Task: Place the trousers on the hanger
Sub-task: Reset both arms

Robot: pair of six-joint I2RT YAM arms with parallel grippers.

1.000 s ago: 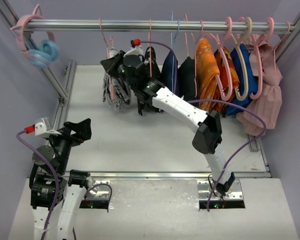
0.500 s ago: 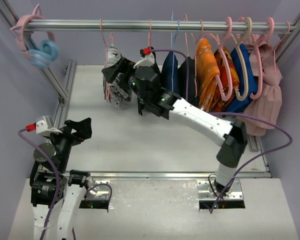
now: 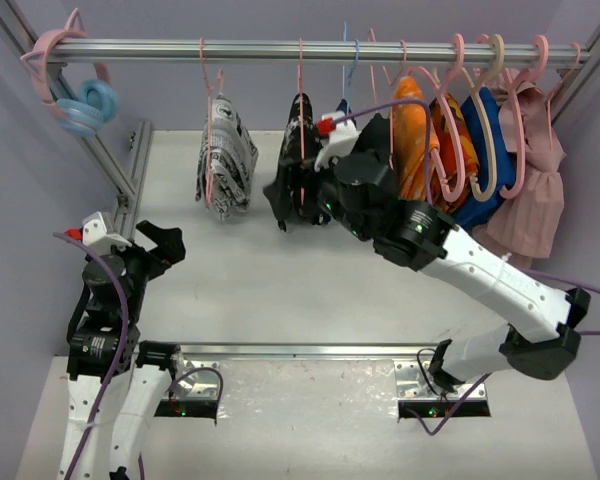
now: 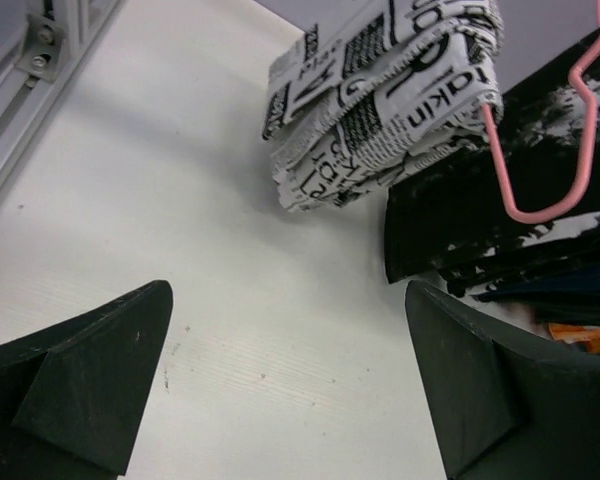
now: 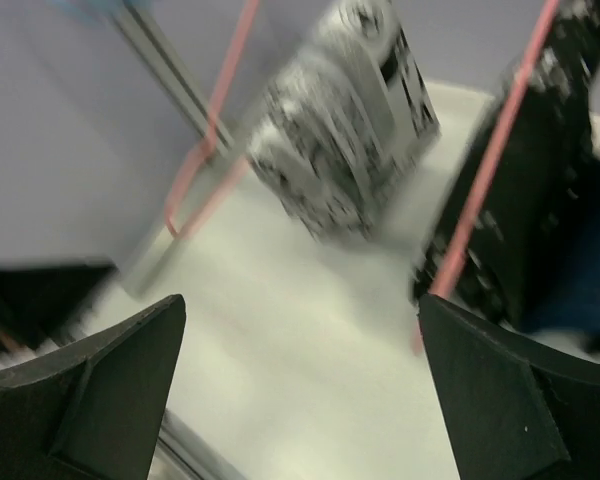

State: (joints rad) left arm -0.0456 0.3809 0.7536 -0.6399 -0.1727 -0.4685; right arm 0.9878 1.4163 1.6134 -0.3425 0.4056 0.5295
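The trousers (image 3: 227, 152), white with black newspaper print, hang folded over the thin pink hanger (image 3: 209, 110), whose hook sits on the rail (image 3: 130, 49). The left wrist view shows the trousers (image 4: 380, 90) at upper middle. The right wrist view, which is blurred, shows the trousers (image 5: 345, 140) with the hanger (image 5: 223, 100) at their left. My right gripper (image 5: 300, 300) is open and empty, to the right of the trousers and in front of a black speckled garment (image 3: 298, 170). My left gripper (image 3: 158, 240) is open and empty, low at the near left, apart from everything.
Navy, orange, blue and pink clothes (image 3: 460, 150) on thicker hangers fill the right of the rail. Blue and pink hoops (image 3: 80, 100) hang at its left end. A metal frame post (image 3: 120, 185) slants down the left side. White table (image 3: 280, 290) lies below.
My right gripper has opened, let go at the trousers and hanger, and drawn back to the right. The trousers now hang free on the rail. The left arm shifted slightly.
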